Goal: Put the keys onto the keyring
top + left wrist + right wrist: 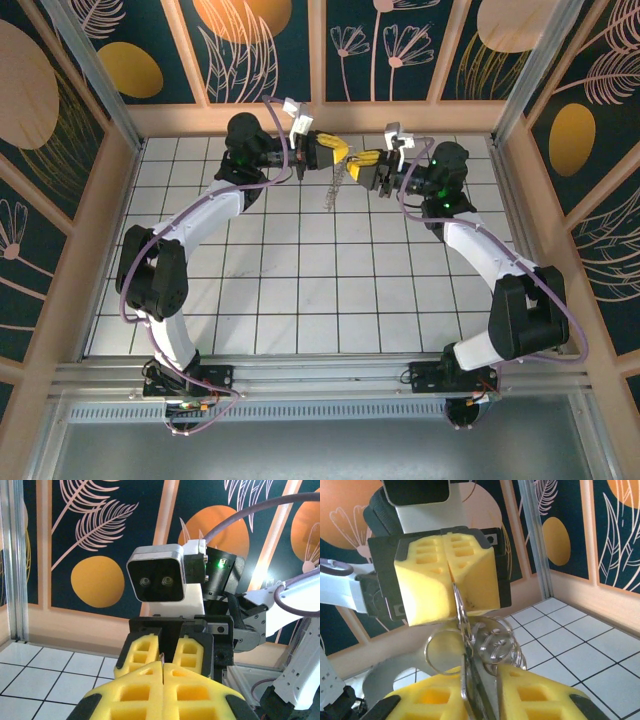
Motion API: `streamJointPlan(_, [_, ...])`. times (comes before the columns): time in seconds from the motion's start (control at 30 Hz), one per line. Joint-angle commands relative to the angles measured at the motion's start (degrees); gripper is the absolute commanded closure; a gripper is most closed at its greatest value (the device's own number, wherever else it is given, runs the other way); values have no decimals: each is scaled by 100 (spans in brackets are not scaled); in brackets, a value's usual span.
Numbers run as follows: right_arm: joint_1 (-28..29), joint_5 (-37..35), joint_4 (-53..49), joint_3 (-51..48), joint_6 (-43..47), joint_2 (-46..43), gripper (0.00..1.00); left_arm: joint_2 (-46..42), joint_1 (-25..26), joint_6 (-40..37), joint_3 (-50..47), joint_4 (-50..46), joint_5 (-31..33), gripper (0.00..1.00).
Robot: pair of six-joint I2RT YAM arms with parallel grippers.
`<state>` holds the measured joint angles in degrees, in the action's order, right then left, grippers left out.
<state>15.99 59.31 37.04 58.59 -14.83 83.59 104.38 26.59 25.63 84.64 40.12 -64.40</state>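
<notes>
– Over the table's far edge, near its middle: both arms stretched forward, elbows bowed outward, tips meeting in the air?
– Yes. left gripper (339,150) has its yellow pads pressed flush, pinching the keyring (458,605) wire. Loops hang below it, clear of the tiles.
– And the right gripper (482,700)?
– Faces the left one, nearly touching it. Its jaws stand a narrow slit apart, with a key (472,690) blade in the slit. Real grip or not, can't tell.
– Surface?
– White tiled table (300,290) with dark grout lines and a wooden frame (115,200) round it. A metal rail (320,378) runs along the near edge by the bases.
– Room?
– Dark teal wall panels (265,70) with orange discs and pale leaf drawings.
</notes>
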Motion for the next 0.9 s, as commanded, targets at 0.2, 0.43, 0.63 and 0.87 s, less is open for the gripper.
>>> streamJointPlan(0.2, [52, 254, -57, 164, 248, 15, 100, -217, 31, 5, 44, 251, -64, 100])
streamJointPlan(0.43, [183, 353, -302, 452, 370, 177, 100, -233, 55, -48, 35, 200, -55, 100])
streamJointPlan(0.63, [299, 292, -781, 714, 676, 306, 100, -226, 66, -75, 45, 164, -46, 100])
streamJointPlan(0.87, [279, 231, -1087, 744, 848, 401, 100, -213, 74, -84, 61, 146, -29, 100])
